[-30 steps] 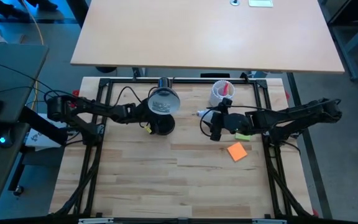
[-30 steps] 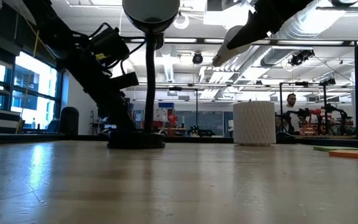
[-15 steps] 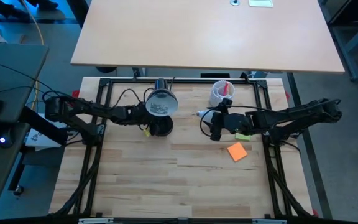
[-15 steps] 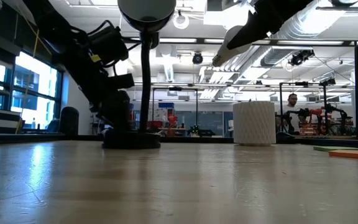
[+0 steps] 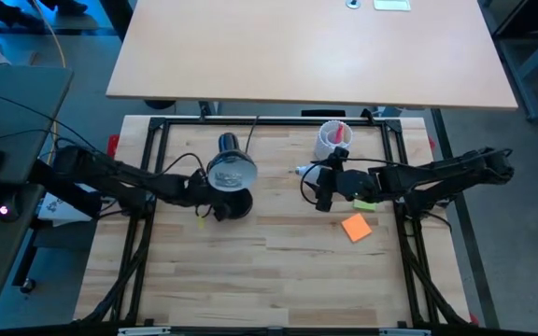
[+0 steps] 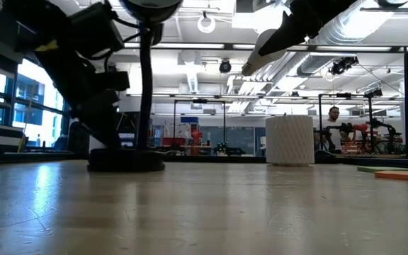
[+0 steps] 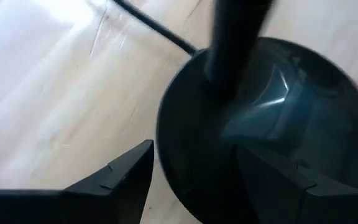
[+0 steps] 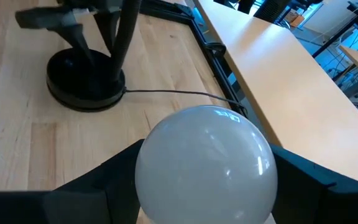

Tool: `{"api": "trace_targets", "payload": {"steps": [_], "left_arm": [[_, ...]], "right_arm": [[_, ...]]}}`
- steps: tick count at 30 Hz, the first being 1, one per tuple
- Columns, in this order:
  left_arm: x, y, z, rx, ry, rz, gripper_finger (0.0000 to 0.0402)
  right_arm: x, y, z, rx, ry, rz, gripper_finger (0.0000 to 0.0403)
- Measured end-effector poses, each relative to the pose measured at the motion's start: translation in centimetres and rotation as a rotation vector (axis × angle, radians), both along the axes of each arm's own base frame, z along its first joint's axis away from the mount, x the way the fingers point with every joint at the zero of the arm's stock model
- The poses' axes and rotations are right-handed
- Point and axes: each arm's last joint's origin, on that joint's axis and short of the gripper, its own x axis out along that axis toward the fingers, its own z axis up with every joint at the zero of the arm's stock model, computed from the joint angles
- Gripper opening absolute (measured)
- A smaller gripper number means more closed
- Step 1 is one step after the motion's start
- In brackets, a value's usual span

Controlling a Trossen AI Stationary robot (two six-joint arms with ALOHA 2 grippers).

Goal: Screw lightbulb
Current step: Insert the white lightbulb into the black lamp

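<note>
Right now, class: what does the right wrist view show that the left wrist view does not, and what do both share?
Only the right wrist view shows the lightbulb, held between the right gripper fingers, plus the far table. Only the left wrist view shows the left gripper part open, its fingers either side of the rim of the lamp base. Both show the black lamp base, its upright stem and its cord.

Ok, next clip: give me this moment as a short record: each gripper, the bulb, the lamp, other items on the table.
left gripper: at the lamp's base, fingers either side of its rim
right gripper: raised above the table, shut on the lightbulb
lamp: black, upright, left half of the table
cup: white, far edge, red item inside
sticky pad: orange, near the right arm
</note>
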Motion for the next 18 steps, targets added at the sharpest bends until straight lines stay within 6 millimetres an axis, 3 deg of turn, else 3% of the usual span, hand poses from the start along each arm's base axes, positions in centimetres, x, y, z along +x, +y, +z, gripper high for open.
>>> {"api": "trace_targets", "payload": {"steps": [7,11,18], "left_arm": [[0.4,0.5,0.9,0.154,0.031,-0.218,0.0227],[1.1,1.8,0.7,0.163,-0.117,-0.341,0.0227],[0.7,4.5,0.3,0.125,-0.367,-0.319,0.0227]], "right_arm": [[0.0,0.0,0.0,0.0,-0.001,0.0,0.0264],[0.0,0.0,0.0,0.0,0.001,0.0,0.0264],[0.0,0.0,-0.1,-0.001,0.008,0.0,0.0264]]}}
